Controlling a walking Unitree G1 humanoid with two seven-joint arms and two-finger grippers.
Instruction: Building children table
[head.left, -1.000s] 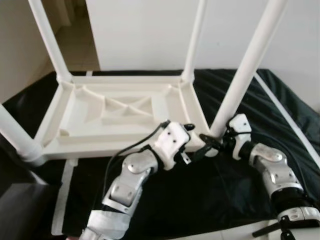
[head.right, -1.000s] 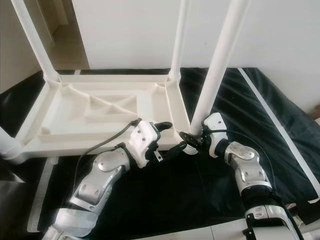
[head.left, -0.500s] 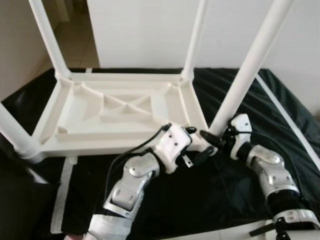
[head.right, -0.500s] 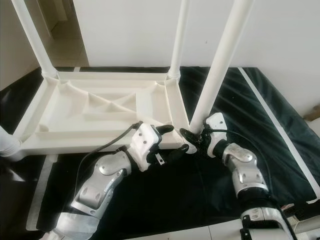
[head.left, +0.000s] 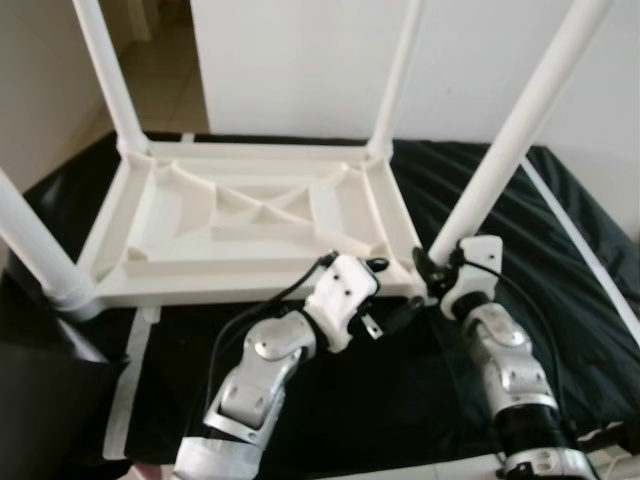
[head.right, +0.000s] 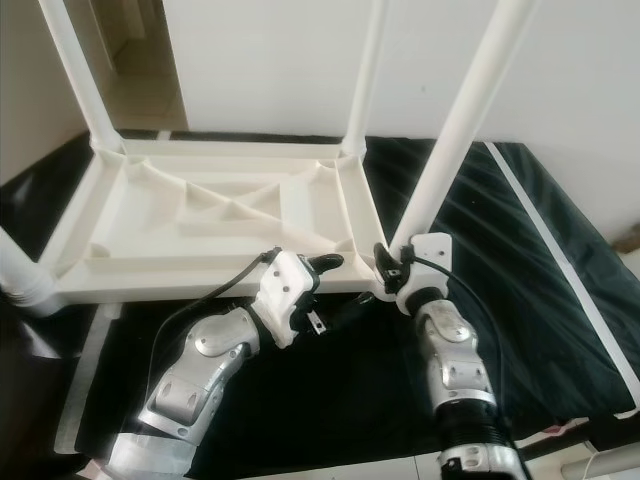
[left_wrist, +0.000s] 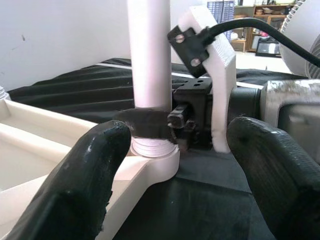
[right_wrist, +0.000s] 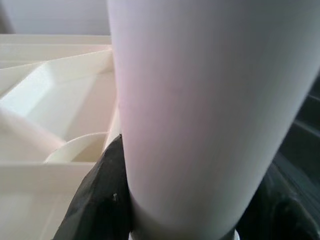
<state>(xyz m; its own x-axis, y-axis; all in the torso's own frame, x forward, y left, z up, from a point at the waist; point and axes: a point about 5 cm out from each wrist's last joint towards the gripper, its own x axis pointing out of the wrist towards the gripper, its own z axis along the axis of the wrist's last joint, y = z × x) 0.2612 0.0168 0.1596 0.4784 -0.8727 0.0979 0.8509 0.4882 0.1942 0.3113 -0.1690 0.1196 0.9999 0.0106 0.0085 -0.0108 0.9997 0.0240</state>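
Right end effector (head.right: 385, 268) clamped on table leg (head.right: 462, 122); left end effector (head.right: 345, 285) spread apart beside it.

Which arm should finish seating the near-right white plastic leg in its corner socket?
Probably right. The right gripper is closed around the near-right white plastic leg just above its corner socket, while the left gripper sits open beside that corner, gripping nothing.

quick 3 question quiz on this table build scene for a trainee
1. True or false: the table lies upside down on the black sheet.
2. Which gripper clamps the near right leg at its base: A left, B right?
3. How many legs stand in the table's corners?

Key: 1 true. 2 B: the right gripper is shut on the leg; the left gripper is open beside it. 3 four.
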